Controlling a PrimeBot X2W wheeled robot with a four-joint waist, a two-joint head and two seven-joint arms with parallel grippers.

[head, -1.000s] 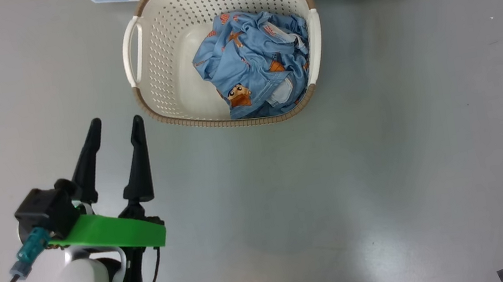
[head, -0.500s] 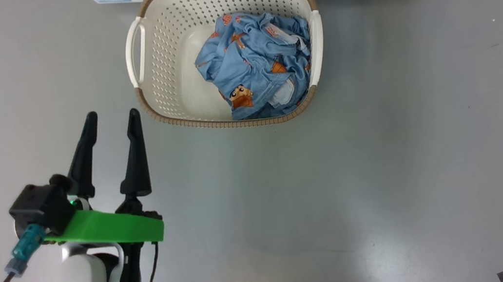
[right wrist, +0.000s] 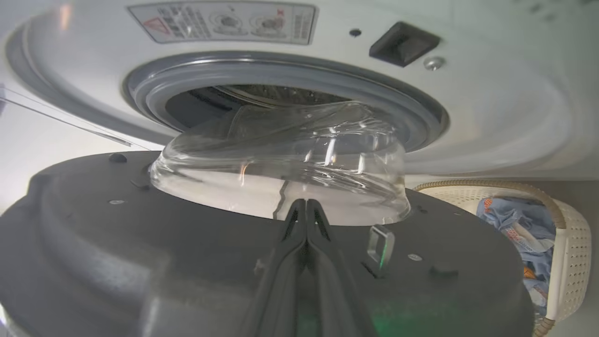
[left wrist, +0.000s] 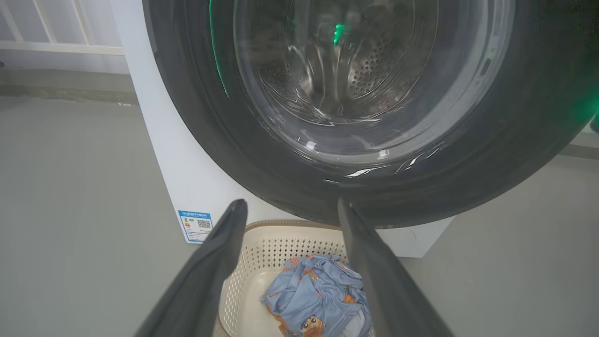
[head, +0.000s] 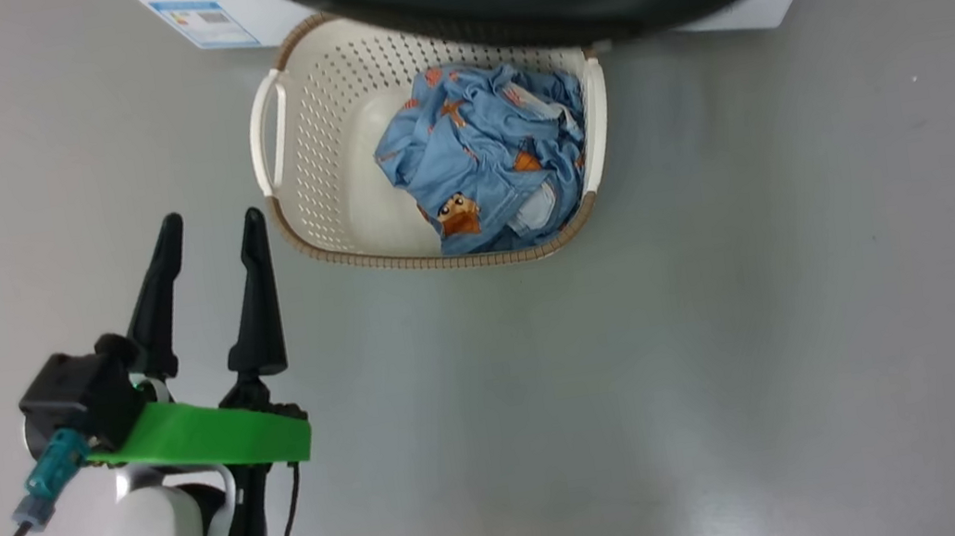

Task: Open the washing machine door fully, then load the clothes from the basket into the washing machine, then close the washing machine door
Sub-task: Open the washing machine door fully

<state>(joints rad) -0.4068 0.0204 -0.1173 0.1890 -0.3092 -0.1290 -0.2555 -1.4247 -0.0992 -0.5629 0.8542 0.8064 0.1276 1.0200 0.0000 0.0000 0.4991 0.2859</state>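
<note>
Right end effector (right wrist: 306, 202) pinched closed, tips beside door (right wrist: 117, 243) glass; left end effector (head: 211, 221) spread, empty.

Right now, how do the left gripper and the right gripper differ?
The left gripper is open, fingers spread; the right gripper is shut, fingers pressed together. The left gripper hangs over the floor beside the basket; the right gripper points along the inside of the washing machine door, toward its glass bowl. Both have dark fingers and hold nothing.

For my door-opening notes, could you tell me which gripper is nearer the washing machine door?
Right. The right gripper, jaws shut, is at the door's inner face; the left gripper hovers over the floor, short of the basket.
</note>
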